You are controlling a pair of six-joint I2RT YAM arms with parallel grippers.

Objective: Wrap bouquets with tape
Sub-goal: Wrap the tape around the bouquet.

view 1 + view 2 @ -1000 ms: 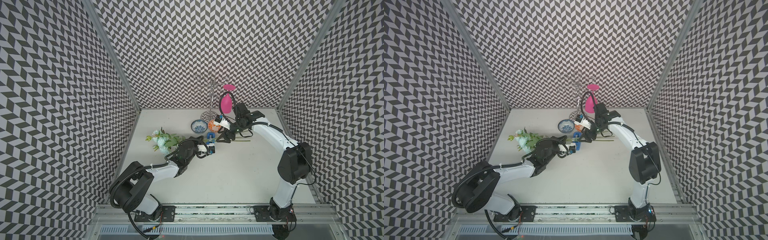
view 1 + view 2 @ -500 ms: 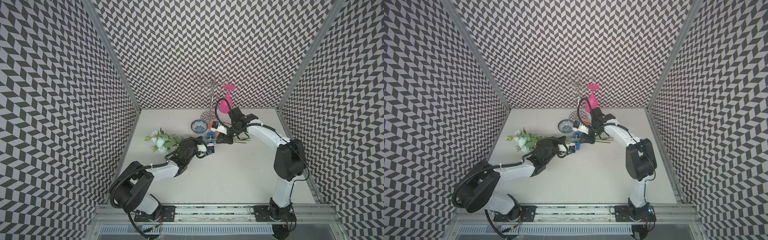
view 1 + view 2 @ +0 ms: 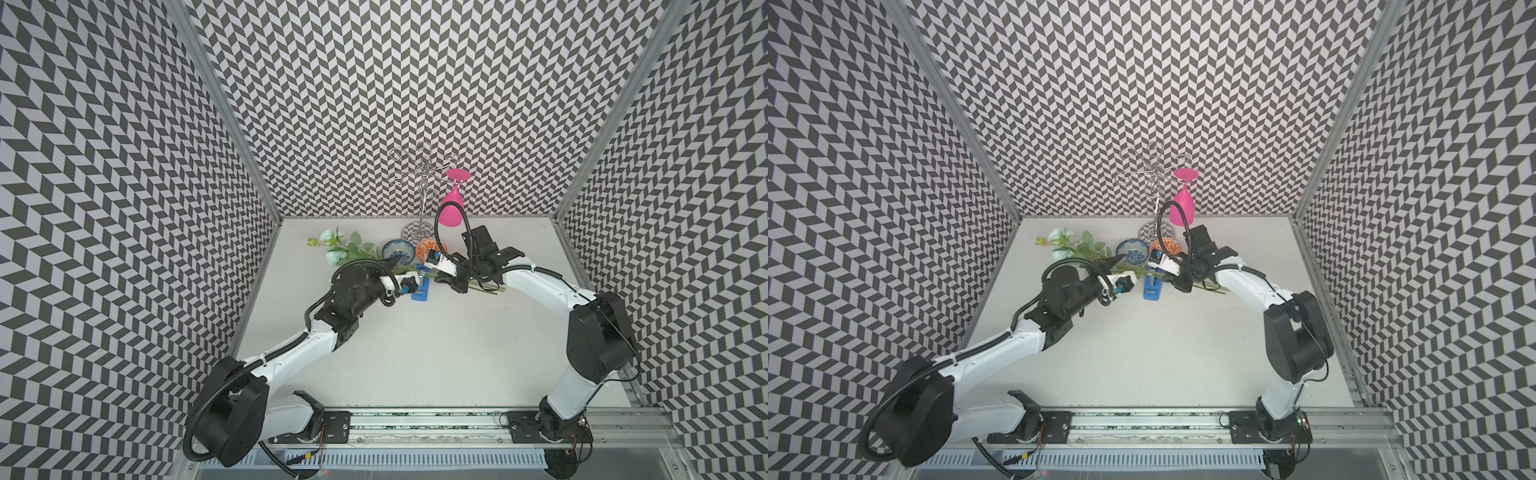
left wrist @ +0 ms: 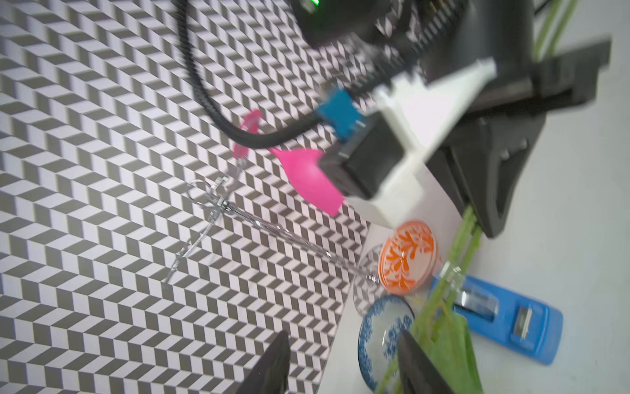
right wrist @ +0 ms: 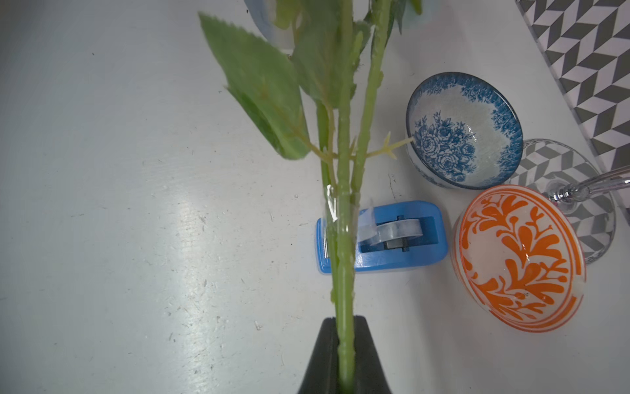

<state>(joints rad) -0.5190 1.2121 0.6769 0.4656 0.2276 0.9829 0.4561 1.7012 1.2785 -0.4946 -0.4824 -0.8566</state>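
Note:
The bouquet lies across the back of the table, with pale blooms and leaves at the left. Its thin green stems run right over the blue tape dispenser. Clear tape stretches from the roll onto the stems. In the right wrist view my right gripper is shut on the stems just past the dispenser; both top views show it there. My left gripper is open by the leaves, and the stems pass close along one finger.
A blue-patterned bowl and an orange-patterned bowl sit just behind the dispenser. A metal glass rack stands at the back wall, and a pink glass hangs upside down from it. Patterned walls enclose three sides.
My right gripper moved down and shut on the stems. My left gripper then opened and let go. The blooms swung toward the back wall.

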